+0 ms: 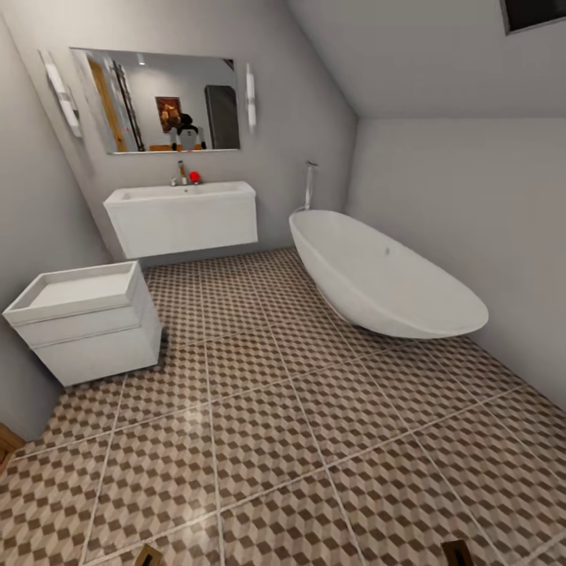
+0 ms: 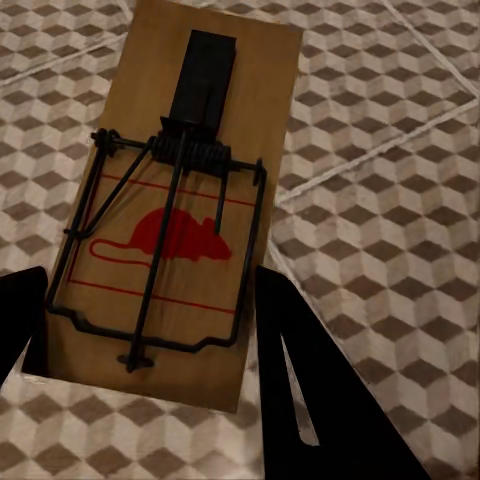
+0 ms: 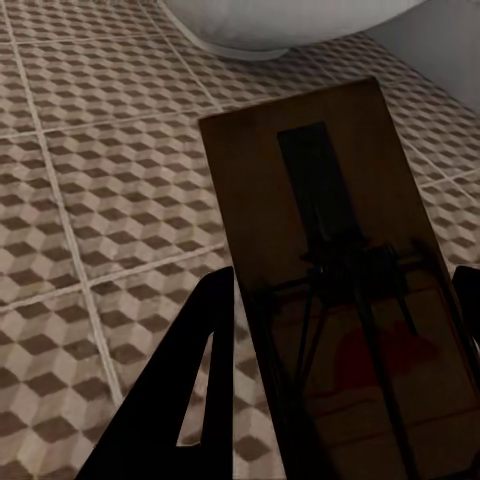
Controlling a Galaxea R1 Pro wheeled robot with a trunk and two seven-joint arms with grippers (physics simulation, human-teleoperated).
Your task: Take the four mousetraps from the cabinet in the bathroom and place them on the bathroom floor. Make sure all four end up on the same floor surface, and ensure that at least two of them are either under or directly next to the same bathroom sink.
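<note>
We carry one mousetrap in each hand, and both are clamped across their short width between dark fingers, which keeps the spring bar and the red mouse mark facing up and clear of the grip. In the left wrist view the left gripper (image 2: pixel 150 330) has its fingers (image 2: pixel 300 380) closed on the near end of the left mousetrap (image 2: pixel 175 200), the board jutting forward over the bathroom floor (image 2: pixel 390 200), held above the tiles and not resting on them as far as we can judge. In the right wrist view the right gripper (image 3: pixel 340 340) holds the right mousetrap (image 3: pixel 330 260) the same way, in shadow, with one finger (image 3: pixel 190 380) plainly beside the board's long edge and the other just showing at the far side. Held out flat like this, each trap can be lowered straight onto the tiles without turning the wrist. In the head view the tips of the two boards peek in at the near edge of the floor (image 1: pixel 275 440). Farther on, a low white unit (image 1: pixel 86 322) stands against the left wall and the bathtub (image 1: pixel 385 275) lies along the right wall. At the far wall hangs the bathroom sink (image 1: pixel 181 216) with open floor beneath it, which is where we judge at least two traps should go, under a mirror (image 1: pixel 157 102).
</note>
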